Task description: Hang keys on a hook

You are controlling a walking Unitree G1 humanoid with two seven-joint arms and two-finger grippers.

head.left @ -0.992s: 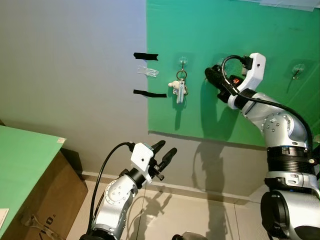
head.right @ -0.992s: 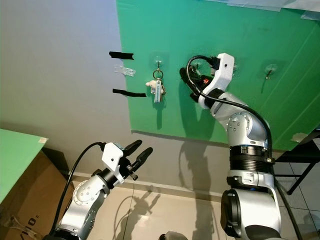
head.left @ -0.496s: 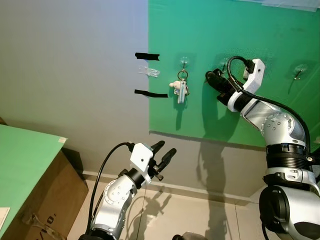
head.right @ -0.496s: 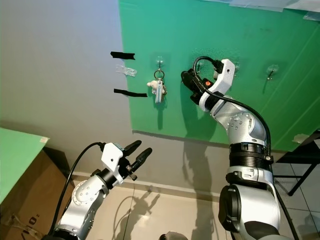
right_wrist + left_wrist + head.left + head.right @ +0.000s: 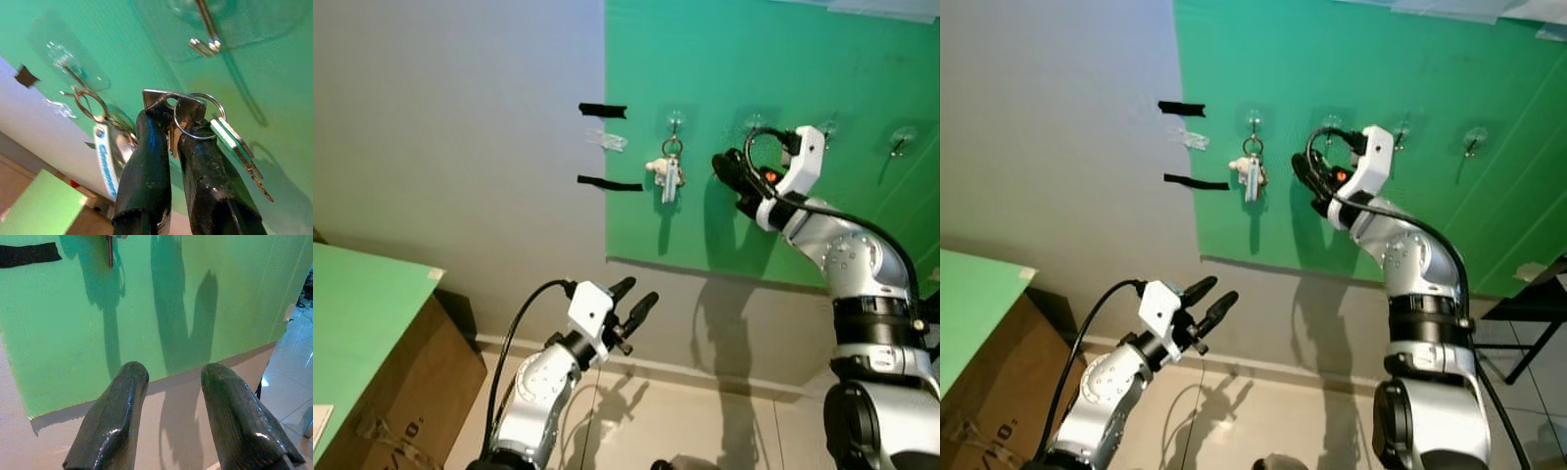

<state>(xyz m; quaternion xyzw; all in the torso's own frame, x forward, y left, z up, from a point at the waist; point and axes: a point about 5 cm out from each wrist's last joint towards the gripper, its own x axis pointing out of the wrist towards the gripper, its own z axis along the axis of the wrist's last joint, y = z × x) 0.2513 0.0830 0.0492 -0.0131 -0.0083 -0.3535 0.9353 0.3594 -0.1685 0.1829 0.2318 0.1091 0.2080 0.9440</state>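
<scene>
On the green board (image 5: 773, 69) by the grey wall (image 5: 450, 127), my right gripper (image 5: 168, 125) pinches keys (image 5: 195, 117) below a hook (image 5: 208, 34), my left gripper (image 5: 631, 299) low, fingers spread, empty.

Your right gripper (image 5: 168, 147): glossy, scuffed black fingers pinching shiny metal keys (image 5: 195, 115) on a wire ring. Hooks (image 5: 205, 29): bright metal on clear glossy plastic cups. Board (image 5: 754, 59): matt green. Tape (image 5: 602, 110): matt black. Box (image 5: 401, 392): plain brown cardboard.

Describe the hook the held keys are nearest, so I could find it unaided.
On the green board, a row of clear hooks runs along the top. The leftmost already carries a key bunch; the free hook next right, above the right gripper, is the one.
</scene>
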